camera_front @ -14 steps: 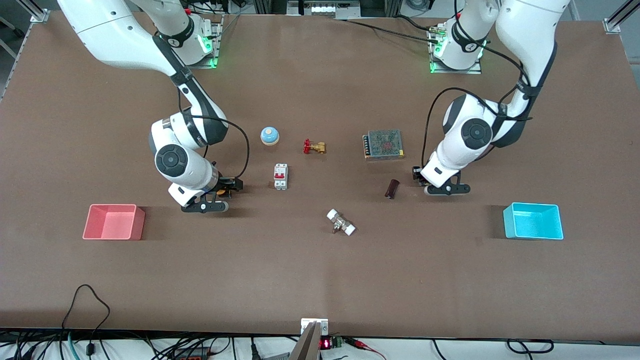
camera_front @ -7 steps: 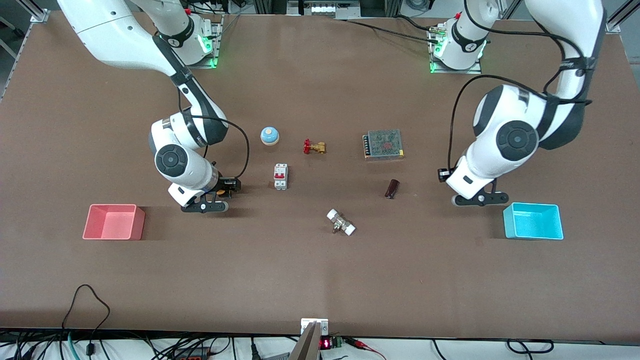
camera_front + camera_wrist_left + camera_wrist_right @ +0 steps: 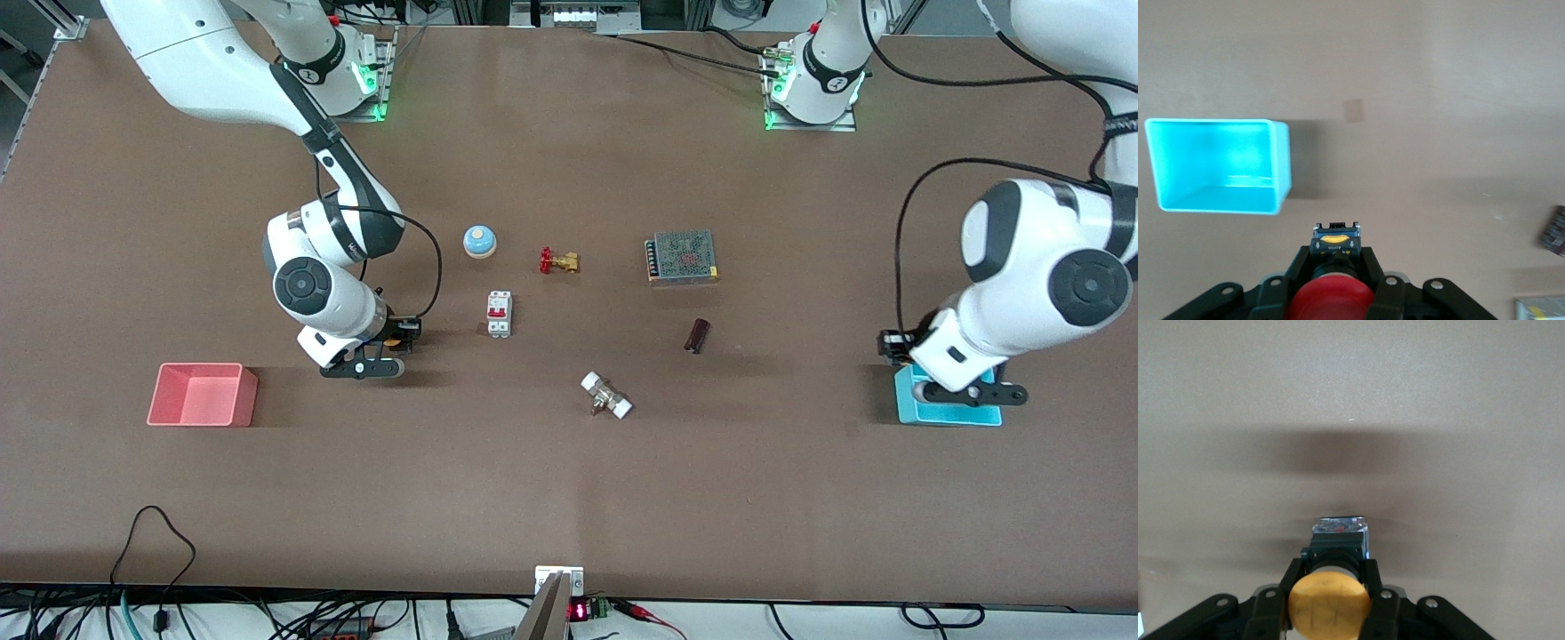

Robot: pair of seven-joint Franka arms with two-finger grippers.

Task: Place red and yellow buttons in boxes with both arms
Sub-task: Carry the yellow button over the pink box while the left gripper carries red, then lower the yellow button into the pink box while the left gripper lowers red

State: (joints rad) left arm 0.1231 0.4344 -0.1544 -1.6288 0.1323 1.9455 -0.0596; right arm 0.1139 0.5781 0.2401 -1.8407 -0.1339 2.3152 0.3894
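Red button (image 3: pixel 1329 298): we see it clamped between the left gripper's (image 3: pixel 1336 280) fingers at the bottom middle of the left wrist frame, up in the air.
Left gripper: at the right edge of the front frame, just short of the cyan box (image 3: pixel 946 413).
Yellow button (image 3: pixel 1329 605): we see it pinched by the right gripper (image 3: pixel 1333 581) at the bottom middle of the right wrist frame.
Right gripper: left of centre in the front frame (image 3: pixel 391 342), low over the table (image 3: pixel 569 498).
Pink box (image 3: pixel 202 395): lower left of the front frame, holding nothing.
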